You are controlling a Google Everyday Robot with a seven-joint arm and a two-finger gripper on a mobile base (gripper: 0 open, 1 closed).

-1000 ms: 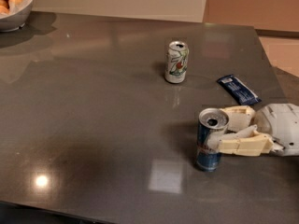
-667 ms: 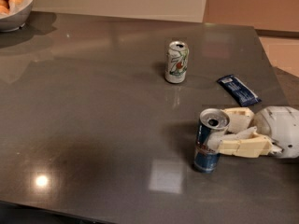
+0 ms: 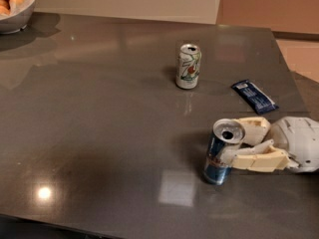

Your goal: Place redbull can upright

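The slim, tall silver-and-blue metal redbull can (image 3: 223, 152) stands in the lower right of the frame on the dark grey polished bench (image 3: 99, 133), its blue base on the surface and its shiny silver top with the dark opening facing up. The cream-white two-finger pincer (image 3: 236, 144) reaches in from the right edge of the frame and is closed around the can's upper half. One finger lies behind the can, the other in front of it, and both look to be touching the metal.

The coming move depends on the can's long axis relative to the bench. It runs nearly vertical but not quite, with the top leaning a little toward the upper right, into the pincer, while the base sits slightly to the left of it. The can lies directly left of the pincer's wrist, so the fingers cross its axis close to square-on.

I judge the placing nearly done. What remains is to bring the axis straight and let the base sit flat before the fingers part, since a release while it leans could tip it toward the pincer.

A shorter white can with green and red print (image 3: 189, 66) stands well apart toward the upper middle, and a flat dark-blue snack wrapper (image 3: 254, 96) lies nearer, above the pincer. Neither is in the way.
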